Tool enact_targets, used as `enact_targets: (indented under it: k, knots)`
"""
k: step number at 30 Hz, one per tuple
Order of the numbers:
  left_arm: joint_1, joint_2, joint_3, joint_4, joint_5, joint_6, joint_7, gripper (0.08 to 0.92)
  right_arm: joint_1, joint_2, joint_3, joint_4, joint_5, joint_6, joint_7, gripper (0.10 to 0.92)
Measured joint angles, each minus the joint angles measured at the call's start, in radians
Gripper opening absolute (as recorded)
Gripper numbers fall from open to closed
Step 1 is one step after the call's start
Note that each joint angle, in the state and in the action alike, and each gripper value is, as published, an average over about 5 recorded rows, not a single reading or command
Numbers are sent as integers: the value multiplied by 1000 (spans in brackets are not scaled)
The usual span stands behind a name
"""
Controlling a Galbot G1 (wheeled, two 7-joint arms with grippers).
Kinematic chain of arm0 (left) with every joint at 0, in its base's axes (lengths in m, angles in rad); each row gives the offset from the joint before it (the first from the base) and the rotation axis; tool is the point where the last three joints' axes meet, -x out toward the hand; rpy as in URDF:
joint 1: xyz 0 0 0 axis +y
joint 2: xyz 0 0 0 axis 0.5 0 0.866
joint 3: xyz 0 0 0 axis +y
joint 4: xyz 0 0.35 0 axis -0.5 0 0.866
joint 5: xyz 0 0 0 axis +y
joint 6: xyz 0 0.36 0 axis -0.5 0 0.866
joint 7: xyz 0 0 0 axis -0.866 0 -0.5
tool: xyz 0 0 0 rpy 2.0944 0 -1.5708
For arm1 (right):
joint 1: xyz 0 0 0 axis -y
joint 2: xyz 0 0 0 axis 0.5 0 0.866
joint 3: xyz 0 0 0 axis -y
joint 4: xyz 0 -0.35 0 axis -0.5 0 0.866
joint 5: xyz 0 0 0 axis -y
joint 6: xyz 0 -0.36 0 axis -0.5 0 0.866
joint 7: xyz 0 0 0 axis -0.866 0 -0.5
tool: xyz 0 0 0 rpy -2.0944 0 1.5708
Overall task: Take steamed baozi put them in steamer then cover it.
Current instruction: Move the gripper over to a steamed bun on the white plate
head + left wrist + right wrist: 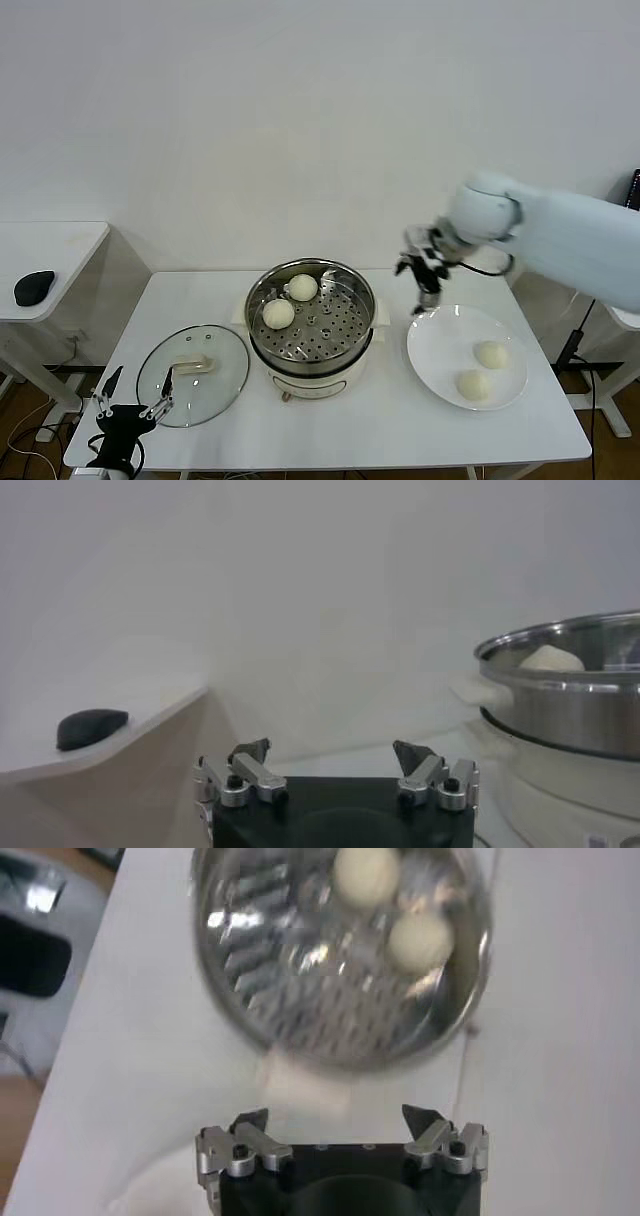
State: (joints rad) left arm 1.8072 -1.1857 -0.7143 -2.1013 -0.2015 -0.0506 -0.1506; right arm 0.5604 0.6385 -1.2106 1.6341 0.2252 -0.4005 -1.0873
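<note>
left gripper [132, 407], jaws wide, empty, hangs off the table's [350, 420] near edge by the cover [193, 374]. two baozi [482, 370] on the plate [440, 372], two (close together) in the steamer [345, 330]. right gripper [424, 283], jaws spread, empty, hovers between them.

No text, label, brand or number can be read anywhere — not on any surface in view.

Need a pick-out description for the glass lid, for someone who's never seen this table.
On the white table, find the steel steamer at its centre. The lid lies flat on the tabletop on the robot's left of it, near the front edge. Unlike the white plate on the other side, it is clear glass with a steel rim and a cream bar handle.
</note>
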Motion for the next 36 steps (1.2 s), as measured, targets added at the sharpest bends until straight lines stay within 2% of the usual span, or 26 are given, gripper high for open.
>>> enact_targets:
  k: [8,15,25,36]
  knots:
    - [17,-3,-3,8,10,-2,1,823,-244,-188,173,29,-143,86,-31,823]
    - [33,-12,0,8,24,-5,1,823,-502,-264,368,23,-240,139,-36,823]
    - [52,-21,-5,8,32,-7,0,823,-745,-270,535,-15,-317,175,-24,823]
    - [50,-19,-16,19,32,-8,0,823,-827,-204,588,-98,-363,187,6,823]
